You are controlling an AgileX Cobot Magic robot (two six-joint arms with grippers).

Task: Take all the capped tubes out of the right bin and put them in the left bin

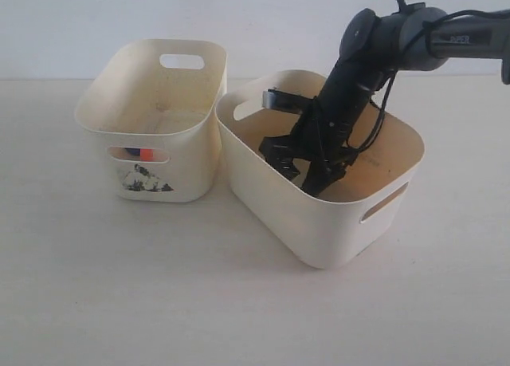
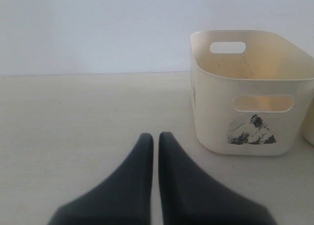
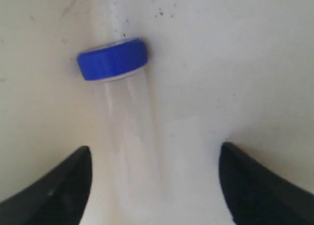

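The right gripper (image 1: 307, 175) is down inside the right bin (image 1: 271, 206), close to the floor. Its two fingers (image 3: 59, 186) are wide apart and hold nothing. Between them lies a capped tube (image 3: 125, 132) with a dark blue cap (image 3: 113, 59). It lies flat on the bin floor, nearer to one finger than to the other, with the cap pointing away from the wrist. I see no other tube in this bin, but the arm hides part of the floor.

In the left bin (image 1: 191, 135) something orange-red (image 1: 143, 153) shows through the front slot. I think it is a tube that is already there.

The left gripper (image 2: 156, 137) is well above the table (image 1: 239, 302) near the left bin, with its fingers together and empty.

The step in hand, I think, is the grasp of the blue tube. The next move needs the gripper centred on the clear body and lowered a little before it closes. The tube is round and smooth, so it may roll away.
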